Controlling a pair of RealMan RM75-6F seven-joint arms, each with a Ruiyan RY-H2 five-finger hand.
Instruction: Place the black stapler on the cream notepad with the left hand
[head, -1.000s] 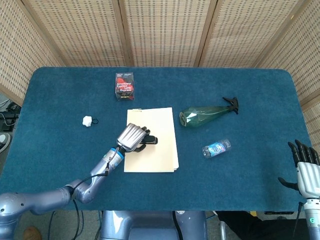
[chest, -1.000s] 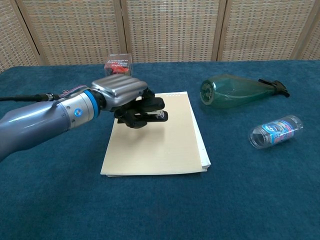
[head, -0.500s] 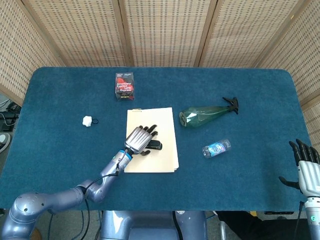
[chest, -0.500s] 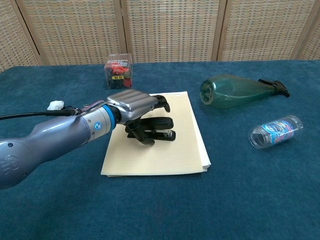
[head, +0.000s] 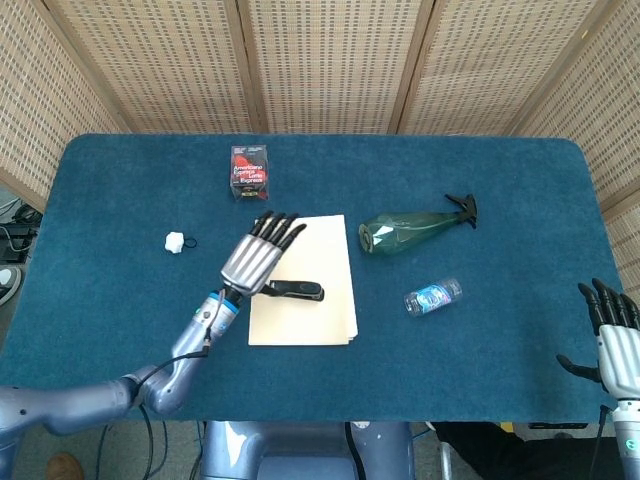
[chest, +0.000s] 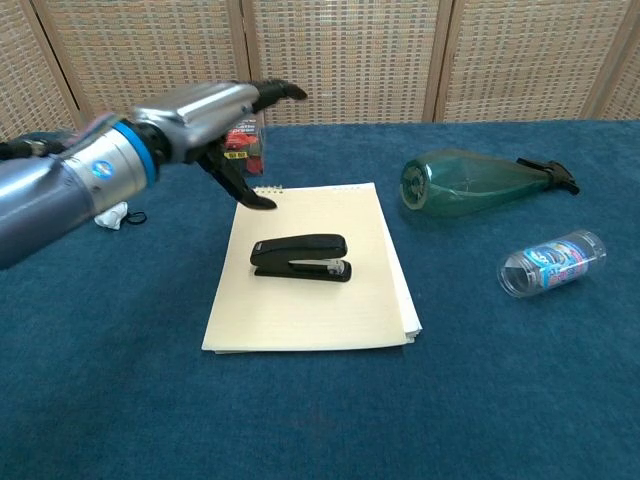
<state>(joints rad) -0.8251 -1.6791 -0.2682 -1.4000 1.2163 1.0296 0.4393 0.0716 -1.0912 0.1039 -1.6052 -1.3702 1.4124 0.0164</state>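
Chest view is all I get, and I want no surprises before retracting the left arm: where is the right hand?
Observer: The right hand shows only in the head view, by the table's near right corner, fingers apart, holding nothing.
Operator: And the path of the left arm?
Observer: Seen from above, the left arm comes in from the near left corner, over bare cloth.
Operator: Anything near it?
Observer: The small white object lies farther back, apart from the arm.

stapler (chest: 300, 257) on notepad (chest: 310, 300) | box (head: 249, 171) behind notepad | bottle (chest: 478, 182) right | left robot hand (chest: 215, 110) above the notepad's left-rear part
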